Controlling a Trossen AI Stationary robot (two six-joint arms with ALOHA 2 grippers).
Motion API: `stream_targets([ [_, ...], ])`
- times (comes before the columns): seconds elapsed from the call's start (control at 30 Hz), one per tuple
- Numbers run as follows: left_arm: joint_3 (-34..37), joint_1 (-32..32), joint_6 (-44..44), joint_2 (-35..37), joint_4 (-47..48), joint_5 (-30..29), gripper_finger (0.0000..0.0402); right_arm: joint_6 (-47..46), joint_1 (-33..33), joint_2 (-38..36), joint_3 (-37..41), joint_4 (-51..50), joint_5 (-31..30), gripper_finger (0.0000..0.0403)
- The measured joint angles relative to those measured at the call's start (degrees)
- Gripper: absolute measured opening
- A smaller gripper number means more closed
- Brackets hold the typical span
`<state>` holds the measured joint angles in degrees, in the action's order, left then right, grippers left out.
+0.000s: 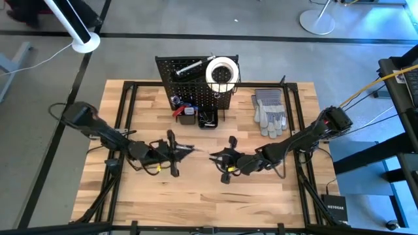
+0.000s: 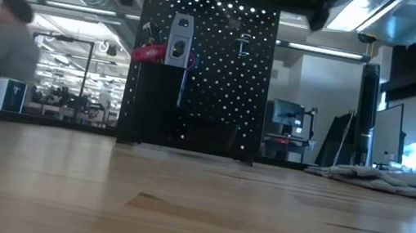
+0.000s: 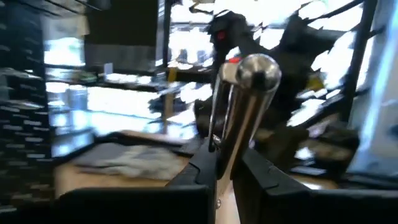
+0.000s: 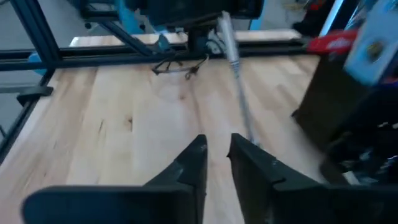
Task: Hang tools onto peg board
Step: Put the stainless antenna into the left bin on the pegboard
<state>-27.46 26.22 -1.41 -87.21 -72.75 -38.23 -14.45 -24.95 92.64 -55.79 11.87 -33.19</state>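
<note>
High view: left gripper (image 1: 187,151) and right gripper (image 1: 215,156) face each other mid-table, near side of peg board (image 1: 194,81); silver metal tool (image 1: 190,149) at left tips, long axis toward right arm

Low view: grippers show in part at top edge; peg board upright at far edge

Left wrist view: left fingers (image 3: 202,163) clamped on silver metal tool (image 3: 239,106), shaft running out forward

Right wrist view: right gripper (image 4: 216,152) slightly parted, empty; silver metal tool (image 4: 235,68) runs from its tips to left arm, so left arm carries it to board
</note>
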Motion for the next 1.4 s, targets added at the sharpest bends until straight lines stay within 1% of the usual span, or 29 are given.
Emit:
stream_targets([
  [0.1, -0.02, -0.26, -0.85, 9.14, 13.41, -4.70, 0.0013, 3.07, -0.22, -3.60, 0.00, -4.27, -2.21, 0.0086],
  [0.23, -0.73, -1.88, -0.32, 22.19, 31.53, -11.13, 0.0019, 7.60, -0.19, -8.08, 0.00, -8.12, -2.83, 0.0108],
  [0.3, -2.64, -3.15, 0.02, 28.31, 40.94, -12.96, 0.0017, 9.14, -0.14, -9.48, -0.04, -9.91, -2.89, 0.0113],
  [0.37, -5.49, -4.94, 0.51, 33.26, 49.91, -13.59, 0.0014, 10.34, 0.34, -9.90, -0.04, -11.47, -3.65, 0.0114],
  [0.47, -10.33, -8.84, 2.36, 38.20, 62.65, -13.73, 0.0014, 10.70, 1.19, -9.90, -0.04, -13.71, -3.69, 0.0115],
  [0.57, -13.52, -13.86, 3.67, 40.39, 70.92, -13.87, 0.0017, 10.68, 2.64, -9.53, -0.04, -15.41, -3.39, 0.0115],
  [0.63, -13.91, -17.65, 3.20, 40.50, 71.62, -13.25, 0.0017, 10.44, 3.49, -9.44, -0.02, -16.55, -3.22, 0.0115],
  [0.67, -13.90, -19.76, 2.72, 40.44, 71.71, -11.91, 0.0016, 10.40, 3.93, -9.44, -0.02, -16.58, -3.23, 0.0115],
  [0.8, -13.90, -28.11, 4.36, 37.95, 71.72, -3.97, 0.0016, 10.35, 5.26, -9.44, -0.02, -16.62, -3.02, 0.0115],
  [0.9, -13.90, -32.63, 5.25, 35.00, 71.25, -0.36, 0.0020, 10.05, 6.02, -9.47, -0.04, -16.72, -0.48, 0.0115],
  [1.0, -13.90, -35.77, 6.00, 32.20, 70.31, 3.57, 0.0021, 8.82, 6.00, -9.47, -0.03, -17.18, 1.29, 0.0115],
  [1.17, -13.90, -39.05, 10.43, 27.97, 71.45, 9.99, 0.0018, 6.33, 5.86, -9.47, -0.03, -18.44, 1.36, 0.0115],
  [1.3, -14.13, -40.29, 12.47, 25.53, 71.27, 11.12, 0.0024, 4.59, 5.86, -9.44, -0.02, -18.45, 1.51, 0.0115],
  [1.4, -14.12, -40.59, 12.84, 24.15, 71.45, 11.60, 0.0027, 3.89, 5.86, -9.44, -0.02, -18.46, 3.01, 0.0115],
])
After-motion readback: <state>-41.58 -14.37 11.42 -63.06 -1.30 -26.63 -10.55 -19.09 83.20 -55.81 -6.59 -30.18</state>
